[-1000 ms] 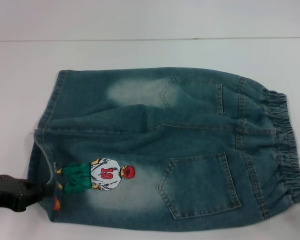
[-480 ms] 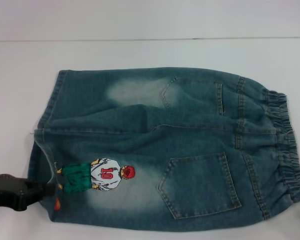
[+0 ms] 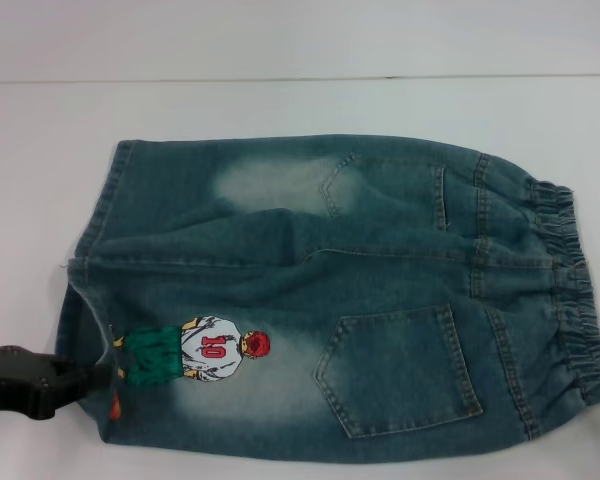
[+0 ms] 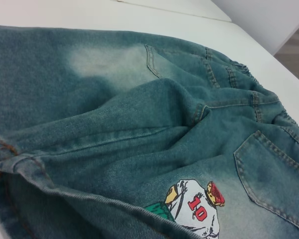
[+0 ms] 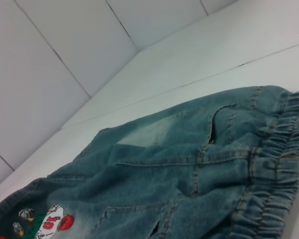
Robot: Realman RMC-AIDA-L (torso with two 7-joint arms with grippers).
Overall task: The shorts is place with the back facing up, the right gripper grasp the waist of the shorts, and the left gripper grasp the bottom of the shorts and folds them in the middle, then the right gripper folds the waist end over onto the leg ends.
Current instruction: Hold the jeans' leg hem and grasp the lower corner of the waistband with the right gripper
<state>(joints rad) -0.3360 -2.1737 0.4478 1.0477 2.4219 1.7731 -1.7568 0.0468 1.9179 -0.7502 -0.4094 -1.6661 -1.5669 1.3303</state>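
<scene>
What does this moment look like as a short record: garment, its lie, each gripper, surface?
garment: shorts, denim, back pockets up
lie: spread flat, waist of the shorts toward robot's right, leg ends toward its left
patch: player numbered 10 on the near leg
left gripper: at the near leg hem
right gripper: only a dark sliver at the frame edge by the waist
surface: white table
</scene>
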